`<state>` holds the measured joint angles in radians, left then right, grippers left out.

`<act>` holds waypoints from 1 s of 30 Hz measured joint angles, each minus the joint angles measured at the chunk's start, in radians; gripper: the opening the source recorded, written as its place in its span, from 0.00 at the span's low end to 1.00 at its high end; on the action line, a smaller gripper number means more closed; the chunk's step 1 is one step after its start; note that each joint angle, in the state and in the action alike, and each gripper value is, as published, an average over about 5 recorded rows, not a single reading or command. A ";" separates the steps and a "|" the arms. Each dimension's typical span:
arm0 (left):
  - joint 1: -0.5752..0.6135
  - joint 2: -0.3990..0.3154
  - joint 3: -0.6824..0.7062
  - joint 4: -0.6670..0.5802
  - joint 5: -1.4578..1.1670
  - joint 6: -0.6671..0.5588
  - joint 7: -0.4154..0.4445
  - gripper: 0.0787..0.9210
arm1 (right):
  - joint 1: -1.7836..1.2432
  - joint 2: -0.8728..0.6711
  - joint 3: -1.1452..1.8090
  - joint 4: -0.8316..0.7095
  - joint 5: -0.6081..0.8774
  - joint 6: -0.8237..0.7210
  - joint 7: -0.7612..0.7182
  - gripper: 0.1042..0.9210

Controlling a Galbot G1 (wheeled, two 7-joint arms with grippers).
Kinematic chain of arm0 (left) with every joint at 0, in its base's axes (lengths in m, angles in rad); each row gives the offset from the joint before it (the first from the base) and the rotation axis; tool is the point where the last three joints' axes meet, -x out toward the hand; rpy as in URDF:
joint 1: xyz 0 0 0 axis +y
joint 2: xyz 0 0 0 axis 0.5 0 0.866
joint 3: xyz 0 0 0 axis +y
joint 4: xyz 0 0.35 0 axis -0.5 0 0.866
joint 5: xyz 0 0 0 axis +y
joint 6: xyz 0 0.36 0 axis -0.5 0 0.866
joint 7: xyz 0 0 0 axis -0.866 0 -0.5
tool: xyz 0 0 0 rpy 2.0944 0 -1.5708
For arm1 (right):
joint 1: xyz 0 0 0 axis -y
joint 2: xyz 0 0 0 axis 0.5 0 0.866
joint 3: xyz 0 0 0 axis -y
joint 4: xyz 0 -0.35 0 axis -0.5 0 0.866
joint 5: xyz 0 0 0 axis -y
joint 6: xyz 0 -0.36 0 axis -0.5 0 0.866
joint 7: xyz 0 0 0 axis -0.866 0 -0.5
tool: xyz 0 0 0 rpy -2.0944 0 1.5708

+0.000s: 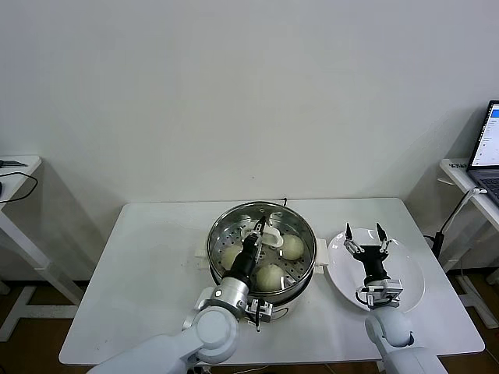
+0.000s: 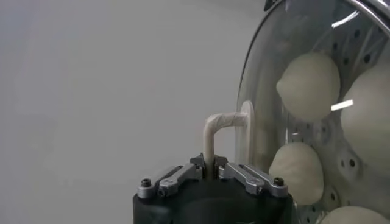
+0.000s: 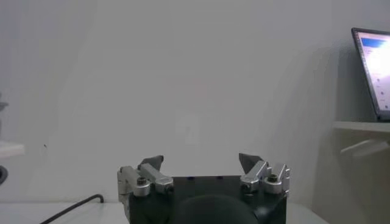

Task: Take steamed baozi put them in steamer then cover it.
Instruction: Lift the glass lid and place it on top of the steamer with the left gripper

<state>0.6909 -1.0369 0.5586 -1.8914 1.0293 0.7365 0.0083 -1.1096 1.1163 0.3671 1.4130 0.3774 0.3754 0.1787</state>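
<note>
The shiny steel steamer (image 1: 221, 220) stands at the table's middle with several cream-white baozi (image 1: 291, 247) on its perforated tray. The clear glass cover (image 1: 300, 226) lies over the steamer. My left gripper (image 1: 256, 237) is shut on the cover's cream handle (image 1: 269, 235). In the left wrist view the fingers (image 2: 233, 171) pinch the handle (image 2: 220, 121), and the baozi (image 2: 309, 85) show through the glass (image 2: 268, 115). My right gripper (image 1: 366, 236) is open and empty above the white plate (image 1: 409, 273); it also shows in the right wrist view (image 3: 201, 163).
The white plate lies right of the steamer. A black cable (image 1: 285, 202) runs behind the steamer. A laptop (image 1: 486, 152) stands on a side table at the far right. Another white desk (image 1: 15, 167) is at the far left.
</note>
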 measured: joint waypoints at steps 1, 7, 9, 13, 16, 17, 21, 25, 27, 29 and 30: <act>0.001 0.000 0.000 0.001 0.001 0.000 0.000 0.14 | 0.000 0.000 0.000 0.000 0.000 0.000 0.000 0.88; 0.006 -0.001 -0.001 0.004 0.003 0.000 -0.003 0.14 | 0.002 0.001 -0.001 0.000 0.000 0.000 0.000 0.88; 0.006 -0.002 -0.001 0.004 0.004 0.000 -0.004 0.14 | 0.003 0.002 -0.001 -0.001 -0.001 0.000 0.000 0.88; 0.008 -0.003 -0.004 0.005 0.004 0.000 -0.003 0.14 | 0.002 0.003 -0.001 -0.001 -0.002 0.000 0.001 0.88; 0.009 -0.004 -0.006 0.007 0.004 0.000 -0.002 0.14 | 0.001 0.002 0.000 -0.001 -0.003 0.000 0.001 0.88; 0.010 -0.005 -0.007 0.008 0.004 0.000 -0.002 0.14 | 0.000 0.002 0.000 -0.001 -0.003 0.000 0.001 0.88; 0.011 -0.011 -0.008 0.012 0.005 0.000 -0.002 0.14 | 0.000 0.002 0.001 -0.001 -0.004 0.000 0.001 0.88; 0.010 -0.012 -0.008 0.010 0.008 0.000 0.003 0.15 | 0.000 0.000 0.002 0.000 -0.004 0.000 0.001 0.88; 0.010 -0.010 -0.008 0.008 0.010 0.000 0.007 0.18 | 0.000 -0.001 0.003 0.000 -0.004 0.000 0.001 0.88; 0.011 -0.009 -0.009 0.006 0.011 0.000 0.009 0.23 | 0.000 -0.001 0.003 0.000 -0.004 0.000 0.001 0.88; 0.011 -0.008 -0.009 0.004 0.011 0.000 0.010 0.27 | 0.000 -0.001 0.003 0.000 -0.004 0.000 0.001 0.88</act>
<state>0.7019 -1.0452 0.5496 -1.8869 1.0406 0.7366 0.0185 -1.1096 1.1156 0.3697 1.4127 0.3731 0.3755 0.1802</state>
